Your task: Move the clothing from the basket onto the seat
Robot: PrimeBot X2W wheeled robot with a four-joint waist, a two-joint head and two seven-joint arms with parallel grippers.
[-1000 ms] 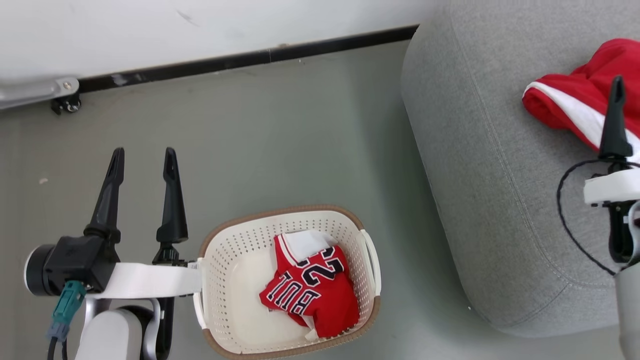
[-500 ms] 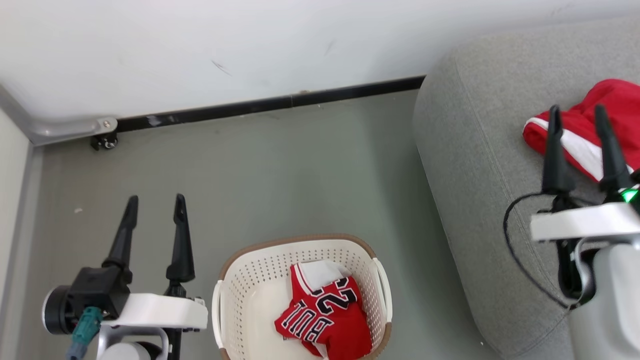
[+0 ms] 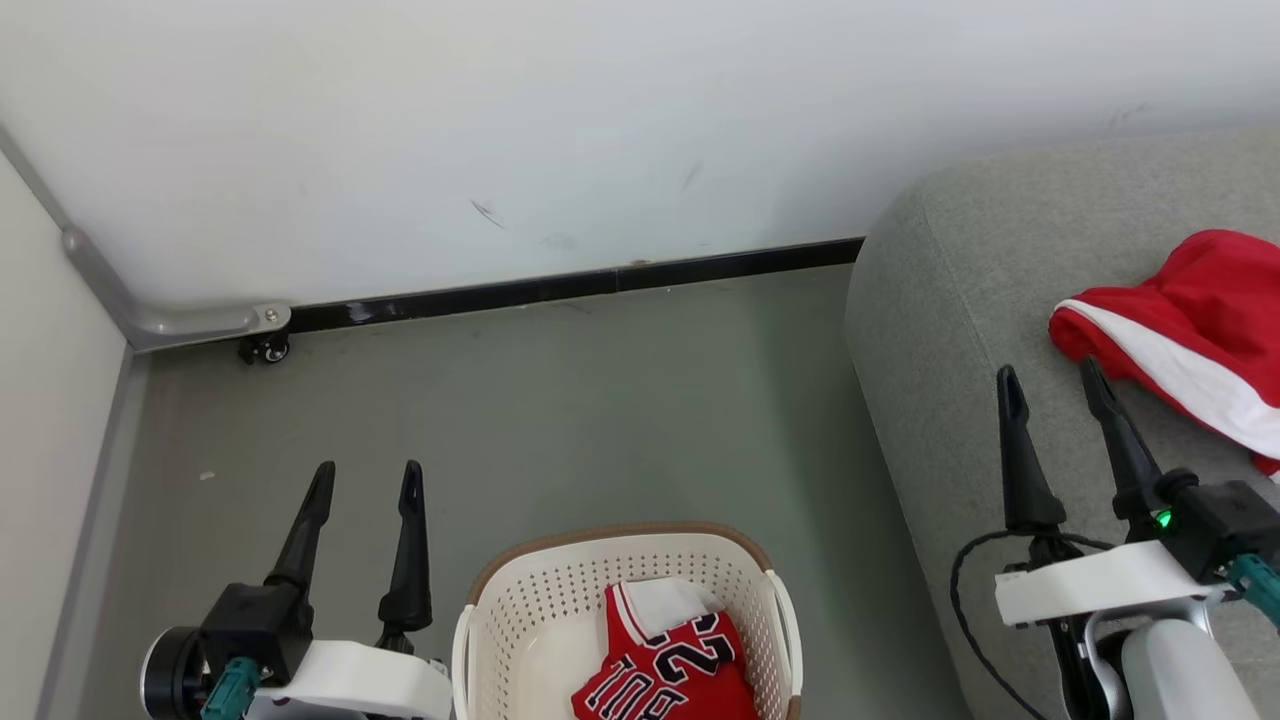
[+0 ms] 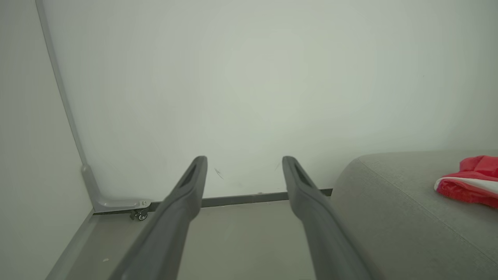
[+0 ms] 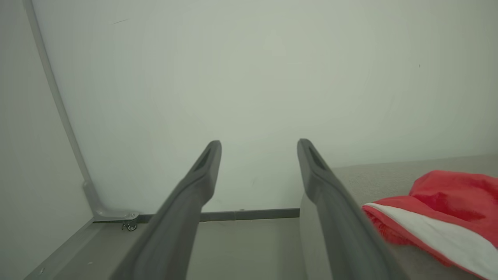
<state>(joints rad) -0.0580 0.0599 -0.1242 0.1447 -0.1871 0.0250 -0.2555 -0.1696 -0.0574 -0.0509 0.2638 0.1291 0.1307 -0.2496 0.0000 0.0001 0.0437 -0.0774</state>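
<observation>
Bare grey-green floor (image 3: pixel 600 400) stretches between the white wall (image 3: pixel 600 130) ahead and the laundry basket (image 3: pixel 620 530), free for either arm to sweep across. The basket's top is open from above; the red jersey (image 3: pixel 680 670) lies in its right half, with bare bottom to its left. The left gripper (image 3: pixel 368 468), fingers spread, stands just left of the basket's rim, with a side wall (image 3: pixel 50 420) closing off further left. On the right the grey sofa (image 3: pixel 930 330) rises as a bulky block, red shorts (image 3: pixel 1190 320) lying on it just right of the spread right gripper (image 3: pixel 1048 369). A small caster (image 3: pixel 262 348) sits in the wall corner
</observation>
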